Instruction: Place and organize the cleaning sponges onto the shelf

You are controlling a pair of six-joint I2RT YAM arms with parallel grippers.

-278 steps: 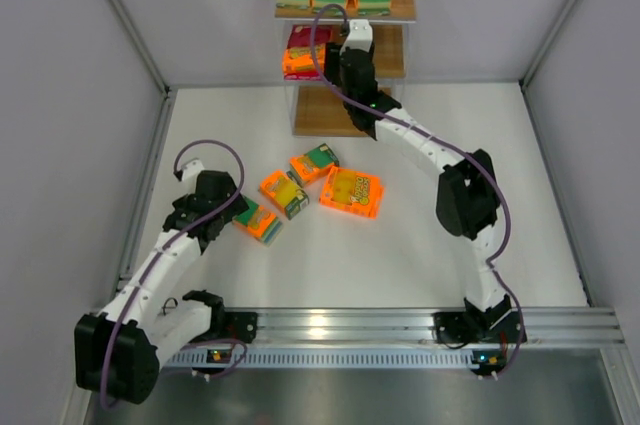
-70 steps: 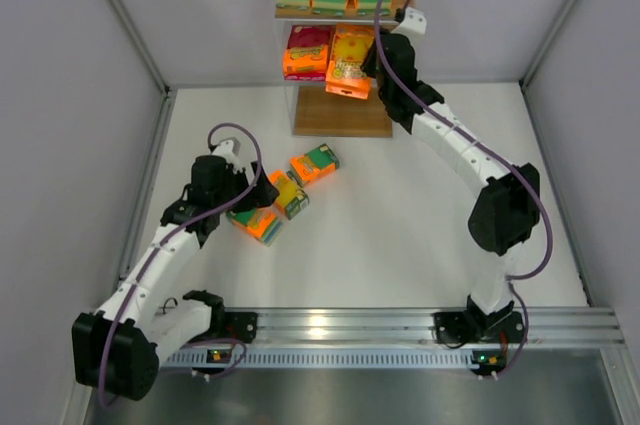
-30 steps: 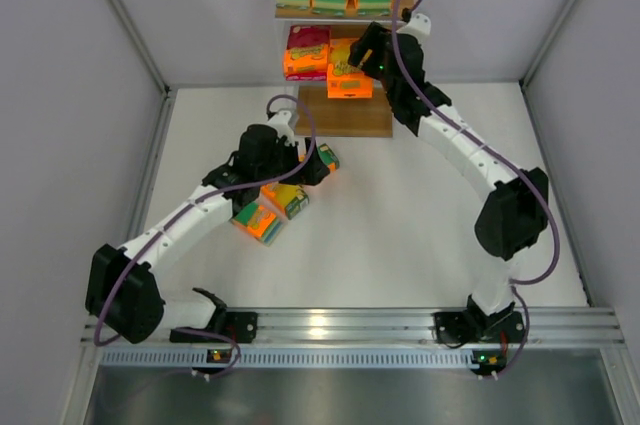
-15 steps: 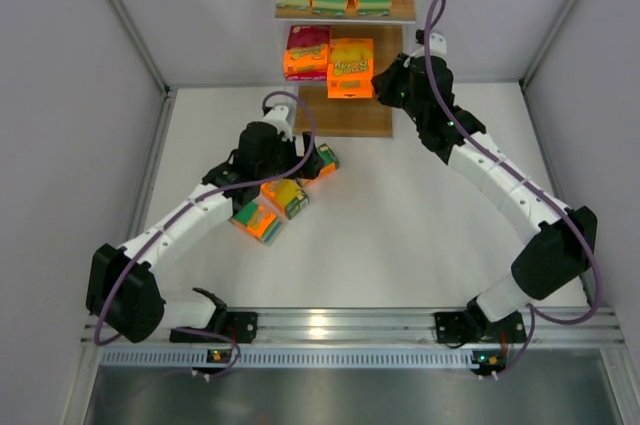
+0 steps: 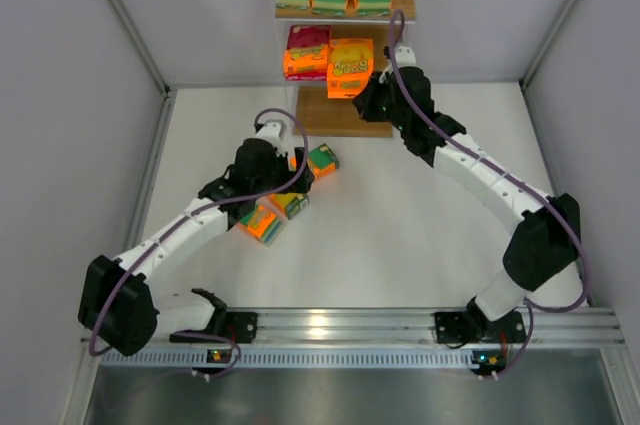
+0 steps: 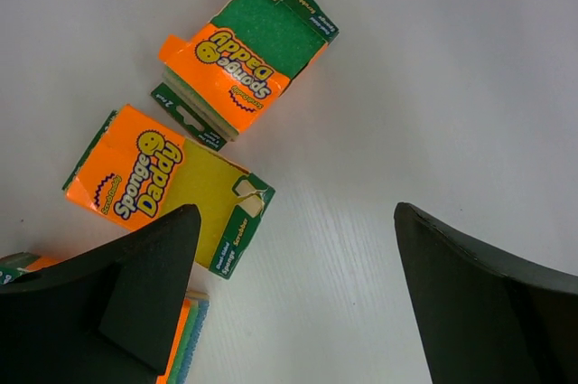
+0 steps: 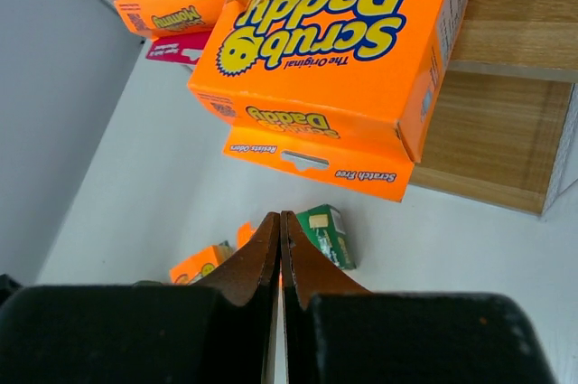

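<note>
Pack (image 7: 334,50) on shelf (image 7: 528,14) mid-tier, long axis front-back, tab forward | left claw (image 6: 296,221) apart | right claw (image 7: 280,221) together

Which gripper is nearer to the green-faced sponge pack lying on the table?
Left. The left gripper hangs open just beside the green-faced pack; the right gripper is shut, away at the shelf.

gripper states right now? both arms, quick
Left gripper: open, holding nothing.
Right gripper: shut, holding nothing.
</note>
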